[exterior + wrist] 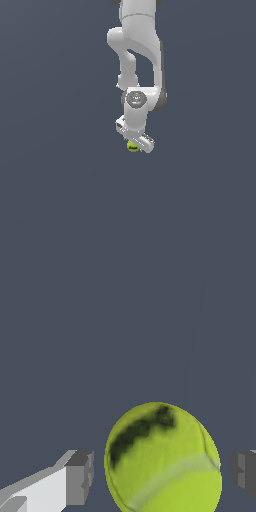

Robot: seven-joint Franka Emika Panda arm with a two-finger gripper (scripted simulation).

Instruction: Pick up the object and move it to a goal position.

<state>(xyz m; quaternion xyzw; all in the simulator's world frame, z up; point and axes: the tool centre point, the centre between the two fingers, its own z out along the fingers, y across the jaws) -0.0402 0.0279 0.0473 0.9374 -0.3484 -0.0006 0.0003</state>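
The object, a small yellow-green ball [132,146] with a dark smudge on it, lies on the dark grey floor just under the white hand. In the wrist view the ball [162,456] sits between the two grey fingertips [80,476]. A narrow gap shows on each side of it, so the pads are not touching it. My gripper [136,144] is low over the ball, tilted, and open around it. In the exterior view the hand hides most of the ball's upper part.
A flat dark grey floor [60,200] stretches all around. The white arm [140,60] rises from the gripper toward the top of the exterior view. No other objects or marker show.
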